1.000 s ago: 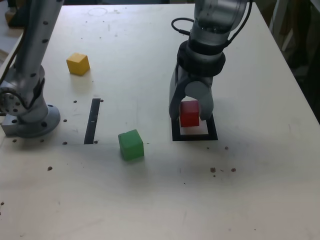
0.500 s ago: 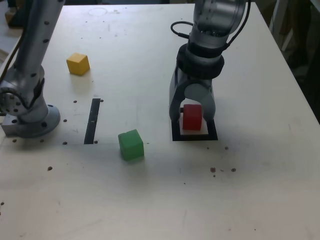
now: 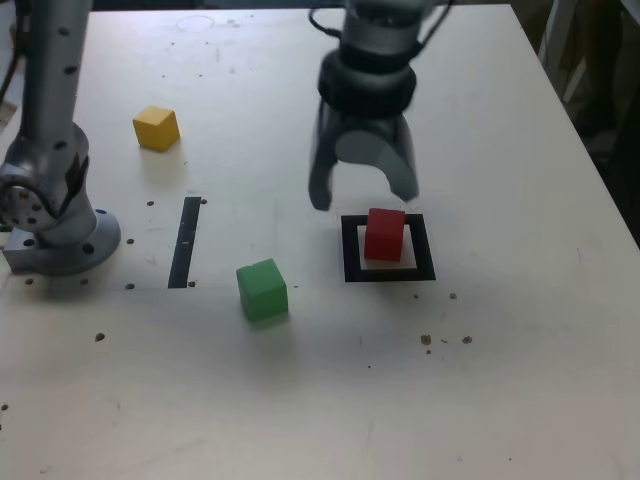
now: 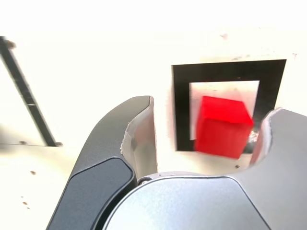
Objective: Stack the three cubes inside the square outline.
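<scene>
The red cube (image 3: 384,234) (image 4: 222,125) rests alone inside the black square outline (image 3: 350,262) (image 4: 180,110). My gripper (image 3: 364,196) hangs open above and just behind it, touching nothing; the wrist view shows its two fingers (image 4: 139,139) spread wide with the red cube below between them. In the exterior view the green cube (image 3: 262,289) lies on the table to the left of the outline. The yellow cube (image 3: 156,127) sits far off at the back left.
A straight black strip (image 3: 185,241) (image 4: 26,98) lies on the white table (image 3: 300,400) between the green cube and the arm's round base (image 3: 55,235) at the exterior view's left. Small dark specks dot the tabletop.
The gripper opened and let go of the red cube, which stays in the outline. The arm then rose and shifted slightly toward the exterior view's left.
</scene>
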`<move>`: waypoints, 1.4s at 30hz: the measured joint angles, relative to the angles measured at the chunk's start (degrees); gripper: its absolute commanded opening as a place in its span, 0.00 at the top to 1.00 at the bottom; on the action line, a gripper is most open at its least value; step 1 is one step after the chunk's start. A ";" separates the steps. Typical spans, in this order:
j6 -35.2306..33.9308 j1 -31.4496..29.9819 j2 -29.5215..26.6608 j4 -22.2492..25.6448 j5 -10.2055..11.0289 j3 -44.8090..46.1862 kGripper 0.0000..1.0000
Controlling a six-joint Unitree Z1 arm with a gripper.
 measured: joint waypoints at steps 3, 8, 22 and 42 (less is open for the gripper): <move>-0.03 1.85 -4.38 2.02 1.57 2.45 0.00; 0.86 7.72 -11.24 5.40 3.88 6.97 0.00; 8.34 26.55 -17.09 7.91 6.23 12.69 0.00; 23.58 48.72 -18.99 1.14 12.71 18.06 0.00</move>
